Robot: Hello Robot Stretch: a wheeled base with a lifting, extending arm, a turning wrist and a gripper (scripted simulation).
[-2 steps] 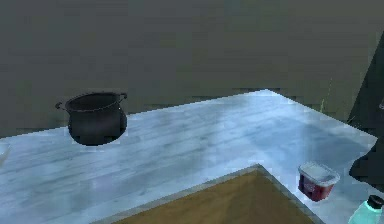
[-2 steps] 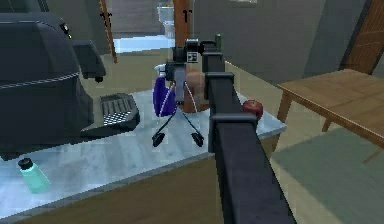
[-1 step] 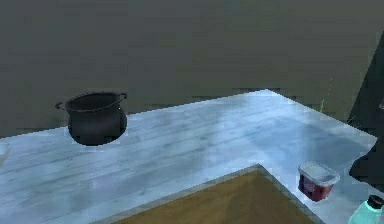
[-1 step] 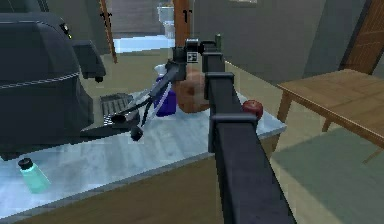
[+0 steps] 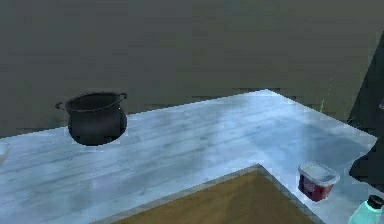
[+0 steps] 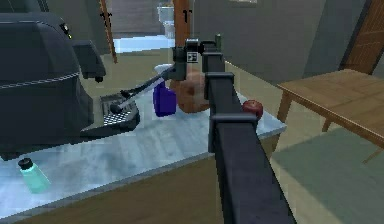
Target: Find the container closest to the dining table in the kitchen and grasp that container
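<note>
Arm side view: the arm [image 6: 240, 150] rises from the bottom edge, crosses the worktop [image 6: 150, 150] and ends over its far part. The gripper [image 6: 165, 75] sits at the arm's far end, and the blue container [image 6: 165, 101] appears just under it in the picture.

- Finger position: cannot be told.
- Load: cannot be told, because the blue container stands on the worktop at the gripper.
- Contact between gripper and blue container: cannot be told.

The blue container stands upright toward the worktop's far edge. A dark coffee machine [image 6: 40, 85] is on its left and a brown object [image 6: 197, 95] just beside it on its right. A red apple [image 6: 254, 107] lies near the worktop's right corner, the corner that faces the wooden dining table [image 6: 335, 95]. The table stands apart from the worktop. A green bottle [image 6: 33, 176] stands upright at the worktop's near edge, on the left.

Forward view: a black pot [image 5: 96, 118] stands near the worktop's far edge on the left. A small red tub with a white lid [image 5: 318, 181] stands at the worktop's inner edge on the right.
</note>
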